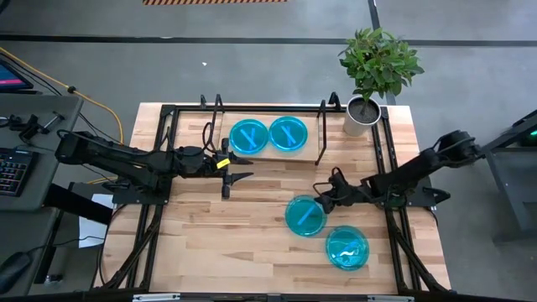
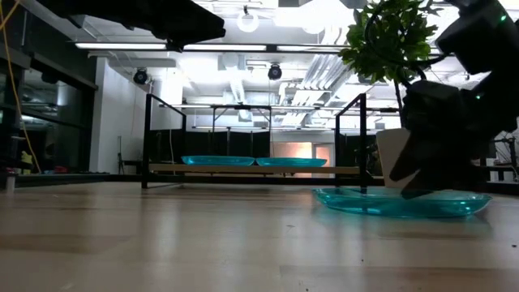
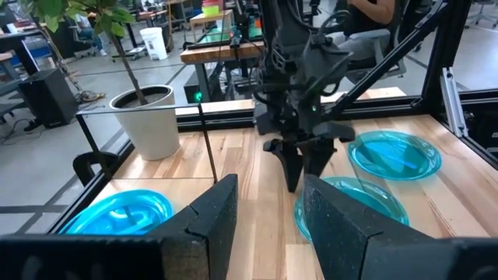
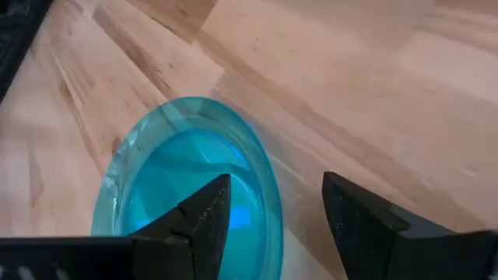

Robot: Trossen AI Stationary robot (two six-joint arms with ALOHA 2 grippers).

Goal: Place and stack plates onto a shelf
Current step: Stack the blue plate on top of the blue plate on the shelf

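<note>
Two cyan-blue plates (image 1: 247,136) (image 1: 288,133) are seen lying side by side on the shelf (image 1: 264,153), a low light-wood board with black wire frames at its ends, set toward the far edge of the table (image 1: 193,243). How many plates are piled at either spot cannot be made out from above. In the low view the same pair (image 2: 217,161) (image 2: 292,161) is shown only as thin edges above the board (image 2: 251,169).

Two more plates are found on the bare table, well apart from the shelf on its near right side: one (image 1: 304,216) closer to the shelf, the other (image 1: 347,248) beyond it toward the table's near edge. In the low view they merge into one flat cyan shape (image 2: 401,203), and their shared edge is hard to separate.

The right gripper (image 1: 322,201) is held at the rim of the nearer loose plate, its jaws spread, with one finger over the plate's face and the other over bare wood, as seen in the right wrist view (image 4: 276,214). Whether the finger touches the plate cannot be told.

The left gripper (image 1: 237,177) is held just beside the shelf's near edge, jaws spread, nothing between them.

A potted plant (image 1: 375,71) is stood at the shelf's right end; its top is cut off in the low view.
</note>
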